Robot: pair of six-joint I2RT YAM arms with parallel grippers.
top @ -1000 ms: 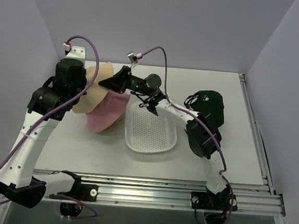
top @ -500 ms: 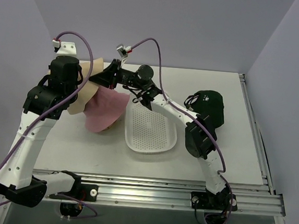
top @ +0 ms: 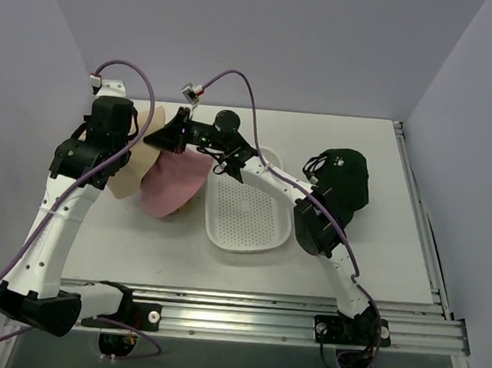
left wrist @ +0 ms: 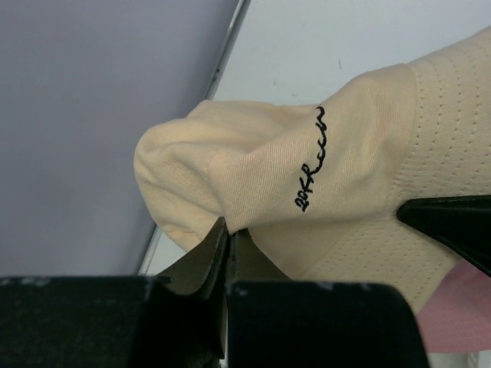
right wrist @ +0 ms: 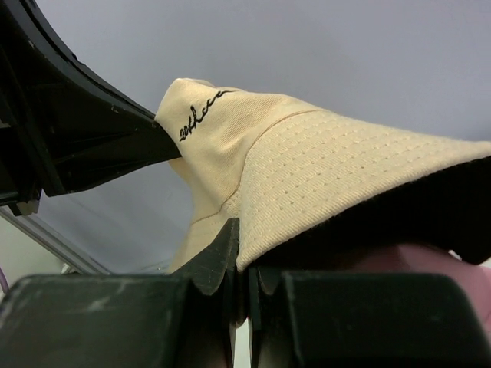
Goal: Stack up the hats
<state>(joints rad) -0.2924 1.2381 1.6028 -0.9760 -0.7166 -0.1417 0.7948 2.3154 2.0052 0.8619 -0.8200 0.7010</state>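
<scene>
Left gripper [left wrist: 228, 230]: clenched on a fold of the beige hat [left wrist: 307, 184], at the crown, just short of the black script stitching. No gap shows between the jaws.

Right gripper [right wrist: 242, 230]: clamped on the dotted brim edge of the same hat, pinching it from below.

So I carry the beige hat between my two grippers, off the table. Its long axis runs from my left fingertips across to my right ones.

Key relation: the pink hat [top: 175, 186] lies on the table below the span, offset toward my right gripper and back toward my bases. In the top view the beige hat overlaps only the pink hat's left edge. In the right wrist view pink fabric shows directly under the brim I hold.

Judgement: the crown is not yet centred over the pink hat. The pair should translate toward the right-gripper side, then descend together. The right gripper is nearer the pink hat and sets the landing.

The dark hat [top: 344, 171] lies well apart, beyond my right elbow. The white perforated tray [top: 247, 219] sits between it and the pink hat.
</scene>
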